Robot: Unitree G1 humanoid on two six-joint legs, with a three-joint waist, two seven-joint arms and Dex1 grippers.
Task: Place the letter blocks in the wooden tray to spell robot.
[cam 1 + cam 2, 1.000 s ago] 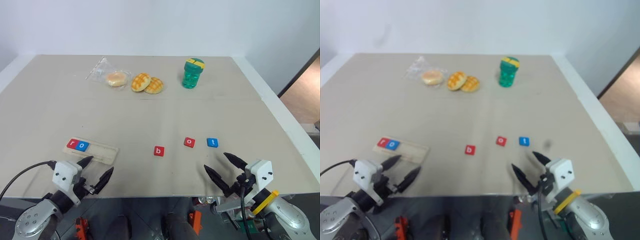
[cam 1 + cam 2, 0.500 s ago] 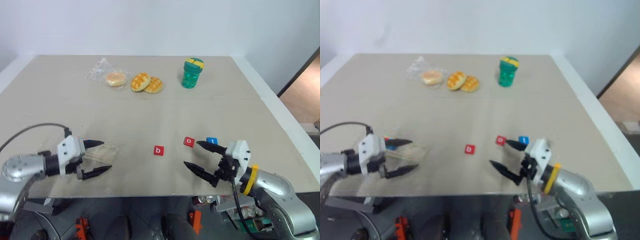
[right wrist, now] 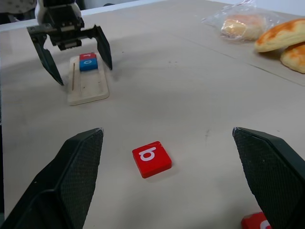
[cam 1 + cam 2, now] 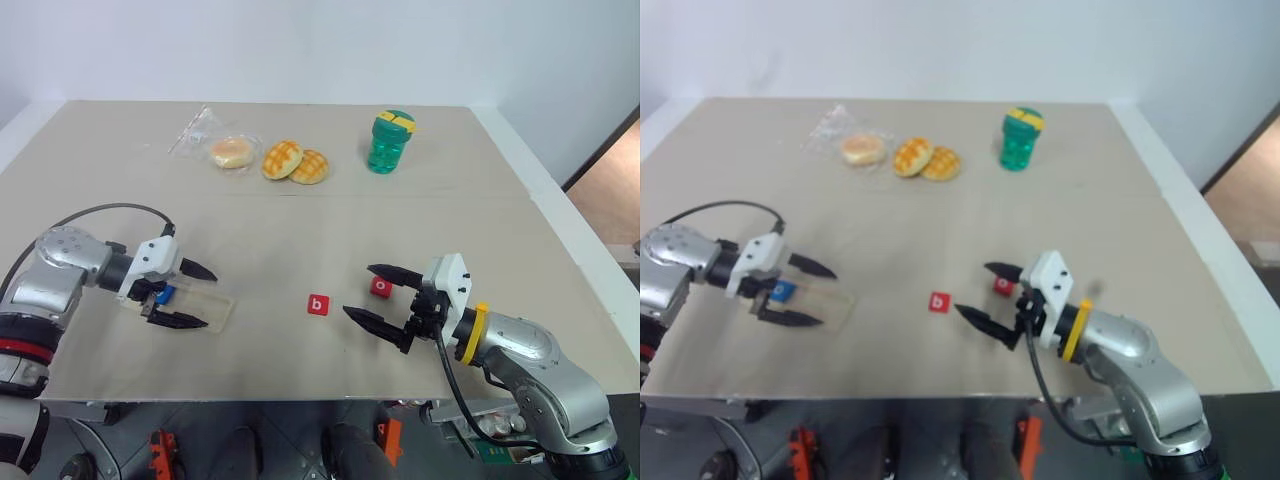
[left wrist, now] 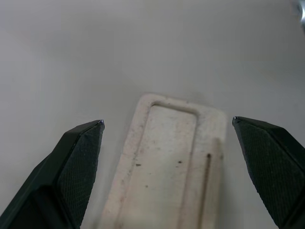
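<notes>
The wooden tray (image 4: pixel 198 306) lies near the table's left front, with a blue o block (image 4: pixel 165 294) in its left end. A red block (image 3: pixel 87 56) sits beside the blue one. My left gripper (image 4: pixel 209 298) hovers open over the tray, one finger on each side of its empty right end (image 5: pixel 174 157). A red b block (image 4: pixel 318 304) lies at the middle front. My right gripper (image 4: pixel 358 290) is open just right of it, fingers pointing left. A red o block (image 4: pixel 381 286) lies between those fingers. The t block is hidden behind the right hand.
At the back of the table are a bagged bun (image 4: pixel 232 153), two golden buns (image 4: pixel 295 163) and a green lidded cup (image 4: pixel 388 143). The table's front edge (image 4: pixel 300 402) runs just below both hands.
Both arms came up from the front edge onto the table. The left gripper swung right over the tray. The right gripper moved left, past the t block, toward the o and b blocks.
</notes>
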